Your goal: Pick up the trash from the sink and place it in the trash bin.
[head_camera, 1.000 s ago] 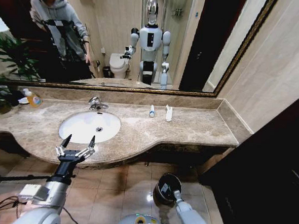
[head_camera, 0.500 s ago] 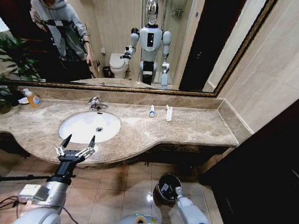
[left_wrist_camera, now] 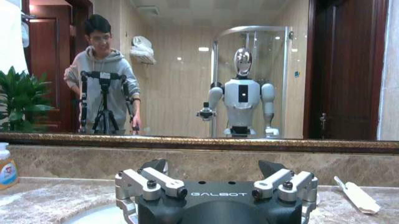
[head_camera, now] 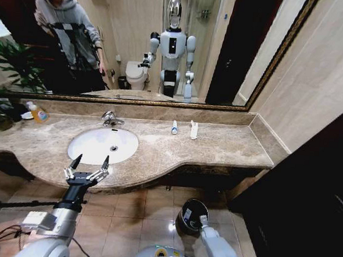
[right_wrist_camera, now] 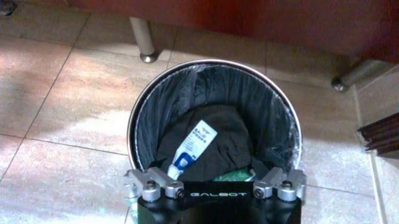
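R gripper (right_wrist_camera: 215,179) spread over trash bin (right_wrist_camera: 140,116), white tube (right_wrist_camera: 192,144) inside. L gripper (head_camera: 87,165) spread, near sink (head_camera: 103,145); 2 packets (head_camera: 183,128) left on counter (head_camera: 228,146).

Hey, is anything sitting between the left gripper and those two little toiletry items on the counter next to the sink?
Nothing visible blocks the way. The left gripper hovers open at the counter's front edge by the sink. The blue-capped tube and white packet lie toward the mirror, with bare marble countertop between.
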Motion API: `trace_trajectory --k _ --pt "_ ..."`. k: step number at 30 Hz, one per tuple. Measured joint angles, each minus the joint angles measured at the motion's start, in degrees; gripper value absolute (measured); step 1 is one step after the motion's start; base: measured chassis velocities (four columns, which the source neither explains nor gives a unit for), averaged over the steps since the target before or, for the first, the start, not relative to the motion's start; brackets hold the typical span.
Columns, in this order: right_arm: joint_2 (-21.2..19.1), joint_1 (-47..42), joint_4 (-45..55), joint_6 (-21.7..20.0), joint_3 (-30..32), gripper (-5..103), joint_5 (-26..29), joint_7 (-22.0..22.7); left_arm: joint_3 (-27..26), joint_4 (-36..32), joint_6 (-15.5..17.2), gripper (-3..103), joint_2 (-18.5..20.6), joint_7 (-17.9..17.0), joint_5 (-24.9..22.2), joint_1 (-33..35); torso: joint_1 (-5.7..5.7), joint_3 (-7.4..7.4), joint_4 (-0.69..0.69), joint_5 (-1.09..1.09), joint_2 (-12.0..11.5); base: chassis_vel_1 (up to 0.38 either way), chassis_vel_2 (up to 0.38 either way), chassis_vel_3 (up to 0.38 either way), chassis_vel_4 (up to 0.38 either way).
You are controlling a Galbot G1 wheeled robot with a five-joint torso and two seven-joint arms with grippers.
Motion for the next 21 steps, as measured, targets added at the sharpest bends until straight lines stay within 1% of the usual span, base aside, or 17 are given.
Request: trace_trajectory --k 1,2,3,6,7,10,11,13,14,15,16,17,18,19,21 --pt "-0.1 -1.0 1.5 0.0 0.2 91 0.0 0.1 0.0 0.0 0.0 100 0.0 0.0 0.0 0.0 0.0 0.0 -0.01 0.0 0.0 0.0 0.0 0.0 0.0" --pt "-0.1 -1.0 1.5 0.0 0.2 91 0.0 0.1 0.0 0.0 0.0 100 0.0 0.0 0.0 0.0 0.0 0.0 -0.01 0.0 0.0 0.0 0.0 0.0 0.0" --pt "-0.2 -2.1 3.3 -0.2 0.4 96 0.2 0.1 0.0 0.0 0.0 100 0.0 0.0 0.0 0.0 0.0 0.0 -0.01 0.0 0.0 0.0 0.0 0.0 0.0" --pt "-0.4 -5.0 9.1 0.0 0.9 99 1.0 0.1 0.0 0.0 0.0 100 0.0 0.0 0.0 0.0 -0.01 0.0 -0.01 0.0 0.0 0.0 0.0 0.0 0.0" --pt "-0.4 -5.0 9.1 0.0 0.9 99 1.0 0.1 0.0 0.0 0.0 100 0.0 0.0 0.0 0.0 -0.01 0.0 -0.01 0.0 0.0 0.0 0.0 0.0 0.0" --pt "-0.9 -9.4 19.1 -0.6 1.3 100 3.5 0.1 0.0 0.0 0.0 100 0.0 0.0 0.0 0.0 0.0 0.0 0.0 0.0 0.0 0.0 0.0 0.0 0.0" --pt "-0.9 -9.4 19.1 -0.6 1.3 100 3.5 0.1 0.0 0.0 0.0 100 0.0 0.0 0.0 0.0 0.0 0.0 0.0 0.0 0.0 0.0 0.0 0.0 0.0" --pt "-1.1 -14.4 29.2 -1.0 2.4 100 4.4 0.4 0.0 0.0 0.0 100 0.0 0.0 0.0 0.0 -0.01 0.0 0.0 0.01 0.0 0.0 0.0 0.0 0.0" --pt "-1.1 -17.2 34.1 -0.3 3.5 100 3.1 0.7 0.0 0.0 0.0 100 0.0 0.0 0.0 0.0 0.0 0.0 0.0 0.02 0.0 0.0 0.0 0.0 0.0" --pt "-1.1 -17.2 34.1 -0.3 3.5 100 3.1 0.7 0.0 0.0 0.0 100 0.0 0.0 0.0 0.0 0.0 0.0 0.0 0.02 0.0 0.0 0.0 0.0 0.0" --pt "-1.0 -19.4 38.1 0.2 4.4 100 1.8 0.8 0.0 0.0 0.0 100 0.0 0.0 0.0 0.0 0.0 0.0 -0.01 0.0 0.0 0.0 0.0 0.0 0.0" --pt "-0.8 -23.3 45.2 0.5 6.0 100 0.5 0.9 0.0 0.0 0.0 100 0.0 0.0 0.0 0.0 0.0 -0.01 0.0 0.0 0.0 0.0 0.0 0.0 0.0" --pt "-0.5 -25.8 49.4 0.0 7.0 100 0.3 0.9 0.0 0.0 0.0 100 0.0 0.0 0.0 0.0 -0.01 -0.01 0.0 0.0 0.0 0.0 0.0 0.0 0.0" --pt "-0.5 -25.8 49.4 0.0 7.0 100 0.3 0.9 0.0 0.0 0.0 100 0.0 0.0 0.0 0.0 -0.01 -0.01 0.0 0.0 0.0 0.0 0.0 0.0 0.0" --pt "0.7 -32.2 60.8 -1.4 9.1 100 0.6 0.6 0.0 0.0 0.0 100 0.0 0.0 0.0 0.0 -0.01 -0.01 -0.01 0.01 0.0 0.0 0.0 0.0 0.0"
